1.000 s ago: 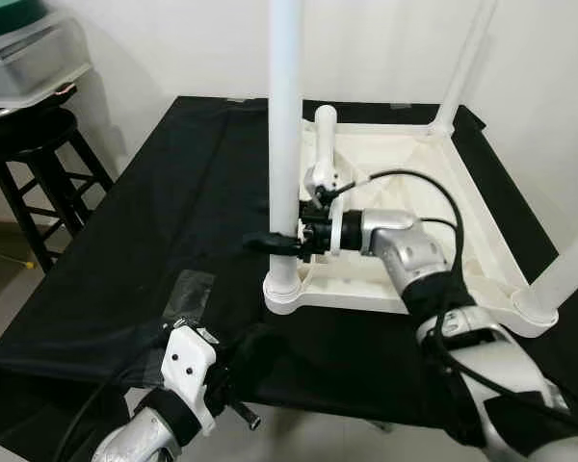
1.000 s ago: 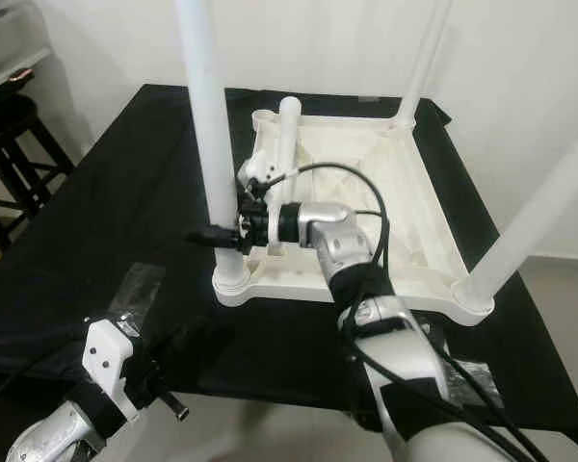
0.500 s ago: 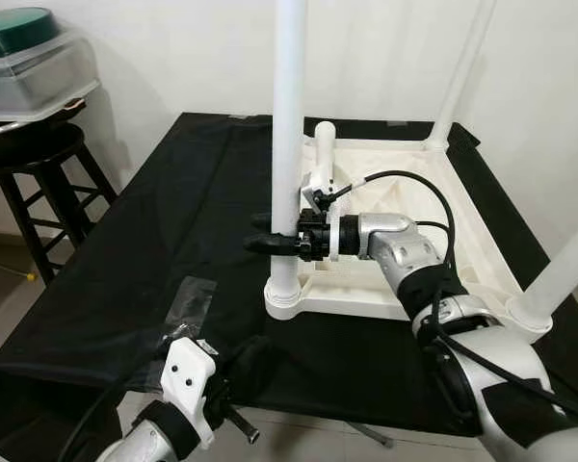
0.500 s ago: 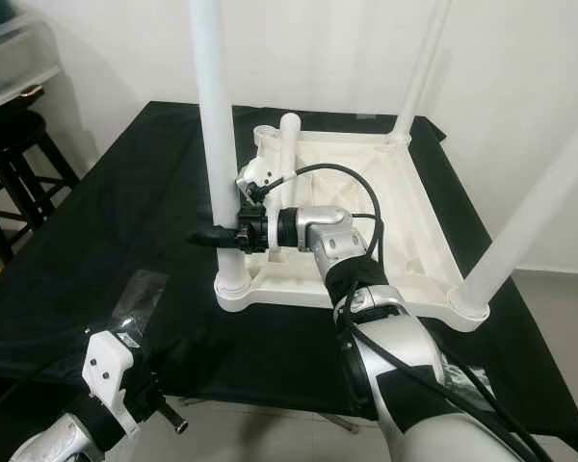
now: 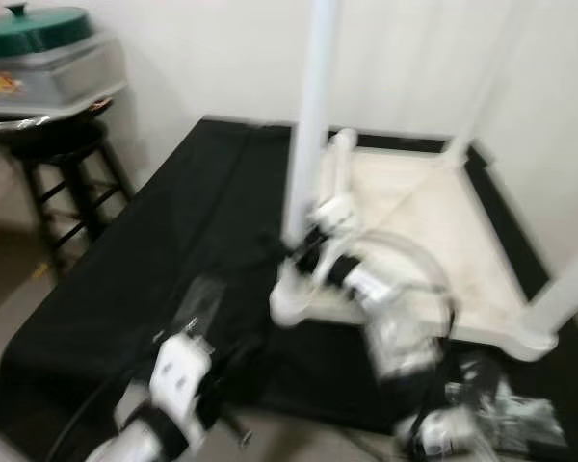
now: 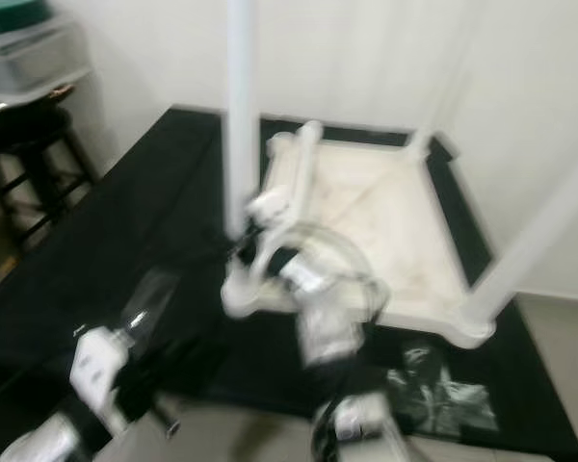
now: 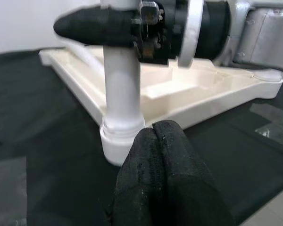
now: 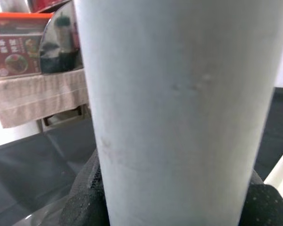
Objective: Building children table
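**Right hand clamped on the near-left leg of the upturned table**

A white plastic children's table (image 5: 433,241) lies upside down on a tabletop covered in black cloth (image 5: 164,250), its tube legs pointing up. The head views are blurred. The right hand (image 7: 132,26) is clamped around the white tubular leg (image 5: 313,125) standing in the table's near-left corner socket, a little above that socket; in the right wrist view its black fingers (image 8: 85,197) press against both sides of the tube. The left hand (image 7: 155,141) hovers low at the near edge of the tabletop, just short of that same corner, its two black fingers pressed together on nothing. Another white leg (image 5: 339,168) lies loose inside the upturned frame. A black wooden stool (image 5: 63,168) stands beside the tabletop on the robot's left, carrying a clear box with a green lid (image 5: 39,58).
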